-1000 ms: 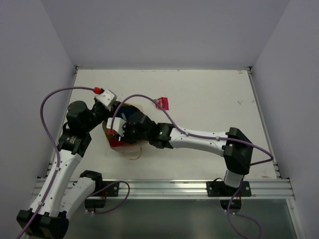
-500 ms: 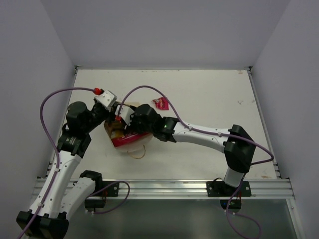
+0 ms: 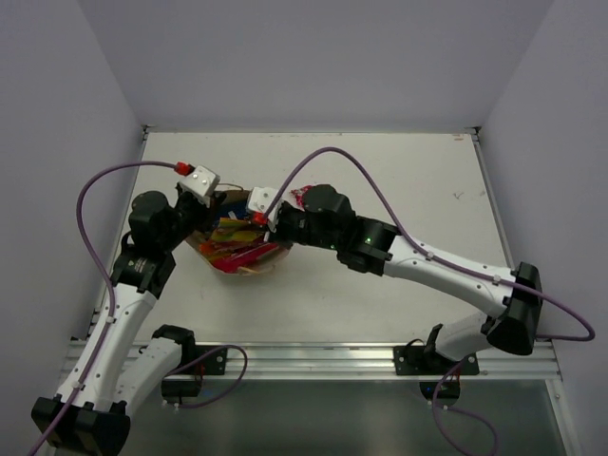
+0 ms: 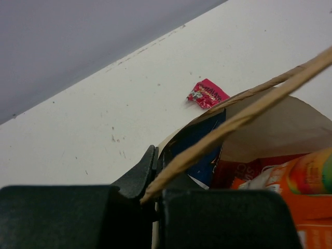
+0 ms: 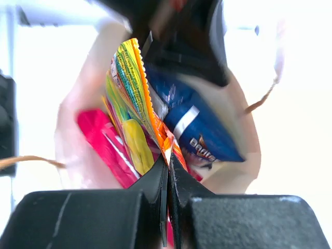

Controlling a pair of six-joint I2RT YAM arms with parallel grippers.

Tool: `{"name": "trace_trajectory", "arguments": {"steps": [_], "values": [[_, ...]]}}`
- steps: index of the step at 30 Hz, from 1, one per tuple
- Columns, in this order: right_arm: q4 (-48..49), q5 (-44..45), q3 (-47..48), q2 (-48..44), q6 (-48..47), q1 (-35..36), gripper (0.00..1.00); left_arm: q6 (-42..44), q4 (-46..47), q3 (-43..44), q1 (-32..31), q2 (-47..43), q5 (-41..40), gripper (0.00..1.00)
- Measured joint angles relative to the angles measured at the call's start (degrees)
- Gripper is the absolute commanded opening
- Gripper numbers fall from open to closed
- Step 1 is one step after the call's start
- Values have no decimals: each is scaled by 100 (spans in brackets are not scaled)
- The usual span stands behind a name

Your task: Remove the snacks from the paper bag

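Note:
The paper bag [image 3: 249, 270] lies at the table's left with its mouth open and snacks showing inside. My left gripper [image 3: 210, 211] is shut on the bag's rim [image 4: 165, 148], with a string handle [image 4: 249, 111] running across that view. My right gripper [image 3: 267, 224] is shut on the edge of the red-yellow candy pouch [image 5: 136, 88] at the bag's mouth. The blue Doritos bag [image 5: 205, 129] and the pink bag [image 5: 101, 137] lie inside beside it. The tiny red wrapper [image 4: 207, 94] lies on the table beyond the bag, partly hidden by the right arm in the top view [image 3: 301, 197].
White walls close in the table on the left, back and right. A purple cable arcs from each wrist above the table. The metal rail with the arm bases [image 3: 313, 359] runs along the near edge.
My right gripper has drawn back to the right, from deep in the bag to its mouth, with the candy pouch in it. The bag now shows more of its contents. The left gripper keeps its hold.

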Motion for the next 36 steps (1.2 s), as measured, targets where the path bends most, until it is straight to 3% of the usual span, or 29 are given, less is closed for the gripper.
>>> {"name": "trace_trajectory", "arguments": {"steps": [7, 19, 27, 36], "values": [[20, -323, 0, -745, 15, 0, 0, -39, 0, 15, 0, 9, -177, 0], [-39, 39, -31, -1836, 85, -192, 0, -39, 0, 109, 0, 146, -402, 0], [-31, 367, -76, -2382, 562, -1777, 0, -39, -7, 275, 0, 385, -581, 0], [-236, 415, -142, -728, 1486, -3567, 0, -39, -26, 306, 0, 409, -603, 0]]}}
